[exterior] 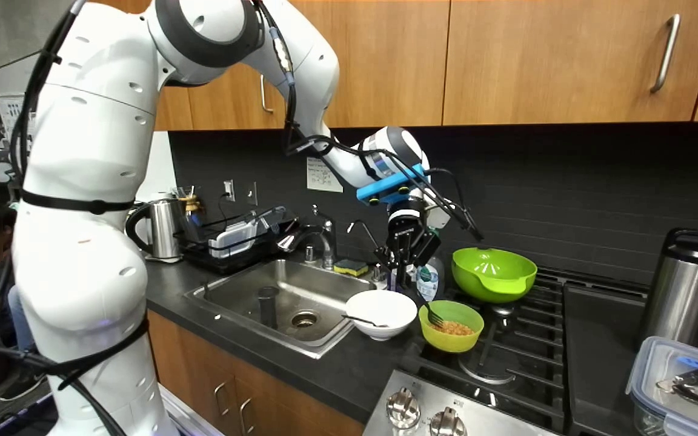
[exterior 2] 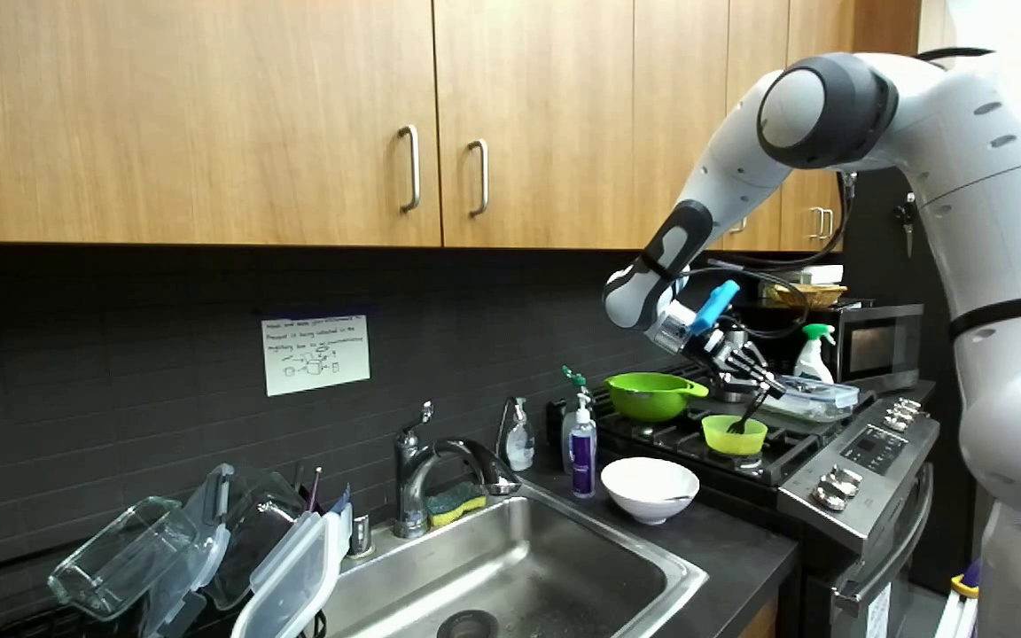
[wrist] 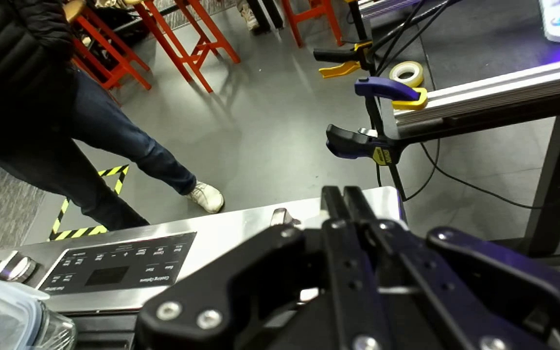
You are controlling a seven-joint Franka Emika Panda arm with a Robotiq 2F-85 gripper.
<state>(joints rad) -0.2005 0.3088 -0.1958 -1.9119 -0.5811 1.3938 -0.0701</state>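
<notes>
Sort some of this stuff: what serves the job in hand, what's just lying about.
In the job:
fork, held by the gripper
yellow-green bowl it dips into
grainy food in that bowl

Seemingly just lying about:
kettle
sponge
steel flask

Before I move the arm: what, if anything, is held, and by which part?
A fork, by its handle, at the tips of the tool, tines downward.

We are not distinguishing upper end of fork (exterior: pixel 434 317) from gripper (exterior: pixel 406 278); not reading paper note (exterior: pixel 323 175), too small; seeing container (wrist: pixel 17 306) cut by wrist view edge.
</notes>
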